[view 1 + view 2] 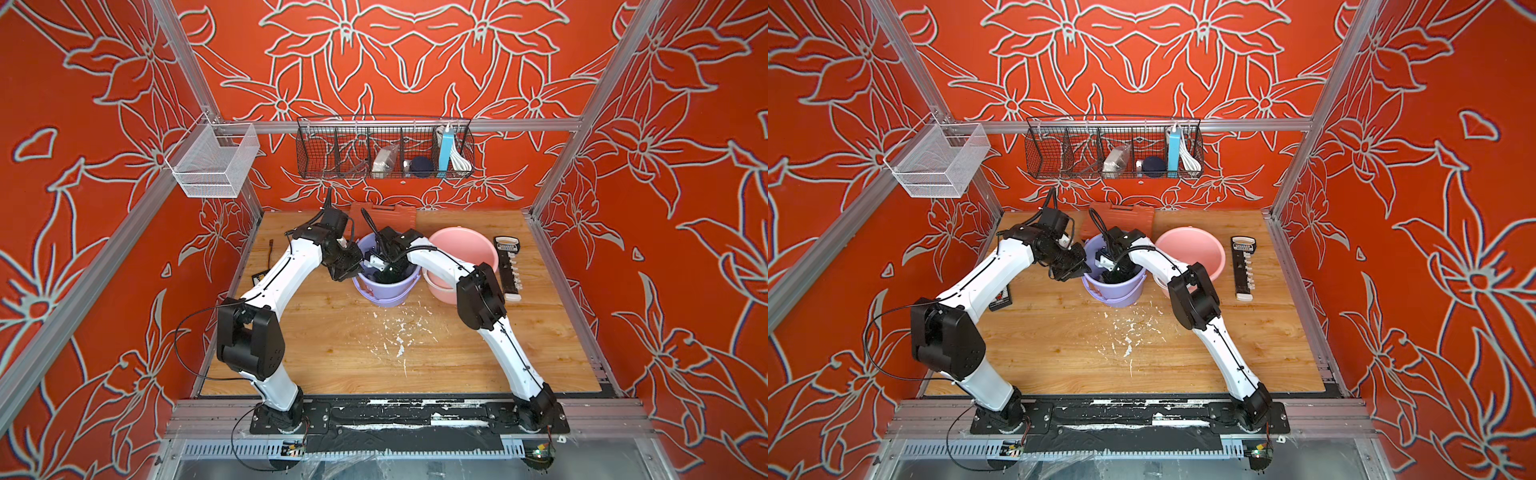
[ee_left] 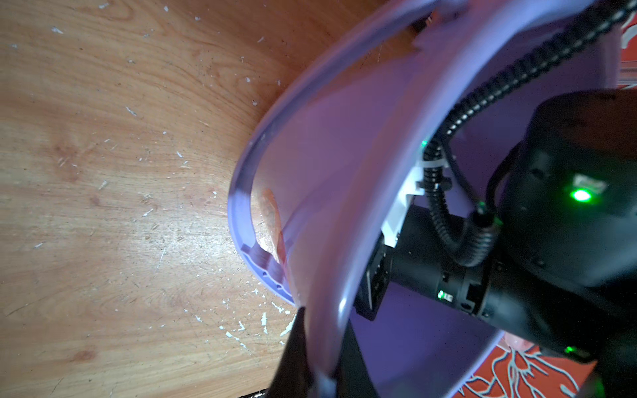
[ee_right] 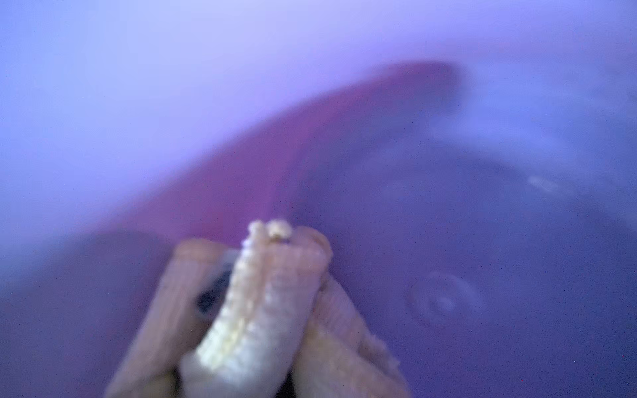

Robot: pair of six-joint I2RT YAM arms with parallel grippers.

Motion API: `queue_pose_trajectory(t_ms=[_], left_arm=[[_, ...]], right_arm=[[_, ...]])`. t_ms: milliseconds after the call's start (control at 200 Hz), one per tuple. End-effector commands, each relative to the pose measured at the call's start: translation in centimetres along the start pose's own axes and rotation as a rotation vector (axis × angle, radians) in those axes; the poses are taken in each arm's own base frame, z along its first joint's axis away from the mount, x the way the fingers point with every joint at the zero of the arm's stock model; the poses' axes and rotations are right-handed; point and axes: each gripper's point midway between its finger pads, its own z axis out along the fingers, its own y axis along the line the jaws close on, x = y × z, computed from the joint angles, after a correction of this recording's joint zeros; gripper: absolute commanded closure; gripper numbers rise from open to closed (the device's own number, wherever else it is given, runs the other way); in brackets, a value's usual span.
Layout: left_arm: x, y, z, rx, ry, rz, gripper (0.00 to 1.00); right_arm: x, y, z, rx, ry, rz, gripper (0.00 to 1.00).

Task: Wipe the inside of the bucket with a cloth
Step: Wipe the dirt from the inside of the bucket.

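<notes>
Cloth (image 3: pixel 262 310) bunched tight, pinched by the right gripper (image 1: pixel 387 270), deep inside the purple bucket (image 1: pixel 384 293), blurry, probably near its floor; left gripper (image 2: pixel 324 351) clamps the rim.

I work in a robot test cell, not a home. An aluminium extrusion frame (image 1: pixel 519 124) boxes me in, lined with printed red floral backdrop panels (image 1: pixel 415 62). My left arm (image 1: pixel 274 274) and right arm (image 1: pixel 511 357) are bolted to a black base plate (image 1: pixel 415 415) at the edge of a scuffed wooden tabletop (image 1: pixel 332 353). A black wire basket (image 1: pixel 316 153) and a white mesh basket (image 1: pixel 212 166) hang from the frame.
</notes>
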Motion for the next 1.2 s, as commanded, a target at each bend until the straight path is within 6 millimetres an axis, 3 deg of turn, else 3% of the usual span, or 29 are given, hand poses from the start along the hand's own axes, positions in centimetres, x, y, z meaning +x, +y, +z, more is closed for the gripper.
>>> queue_pose_trajectory(t_ms=[0,230,370,485,656,786,861,971,1081,1196], left_arm=[[3.7,-3.1,-0.6,0.13,0.144,0.097,1.0],[3.6,-2.3,-0.5,0.129,0.142,0.074,1.0],[3.6,-2.2,-0.8,0.121,0.139,0.076,1.0],[3.6,-2.1,-1.1,0.115,0.141,0.076,1.0],[4.0,-2.1,-1.4,0.112,0.159,0.075,1.0],[4.5,-1.6,-1.6,0.102,0.164,0.079,1.0],[4.7,-1.4,-1.7,0.101,0.163,0.079,1.0],[4.9,-1.1,-1.6,0.092,0.165,0.08,1.0],[4.8,-0.7,-1.5,0.079,0.154,0.083,1.0],[4.8,-0.4,-1.3,0.073,0.151,0.084,1.0]], right_arm=[[-3.8,4.1,-3.5,-0.115,-0.194,-0.076,1.0],[-3.1,-4.6,-7.1,0.462,-0.288,0.006,1.0],[-2.4,-8.1,-9.5,0.708,-0.31,0.051,1.0],[-2.4,-9.4,-10.4,0.823,-0.305,0.048,1.0],[-1.8,-12.4,-9.9,0.994,-0.222,0.051,1.0],[-1.0,-13.9,-6.5,0.983,-0.099,0.072,1.0],[-0.9,-13.1,-3.7,0.873,-0.052,0.088,1.0],[-1.5,-9.4,0.4,0.659,-0.048,0.042,1.0],[-2.5,-3.7,3.4,0.411,-0.077,-0.03,1.0],[-3.6,3.2,3.8,0.086,-0.127,-0.087,1.0]])
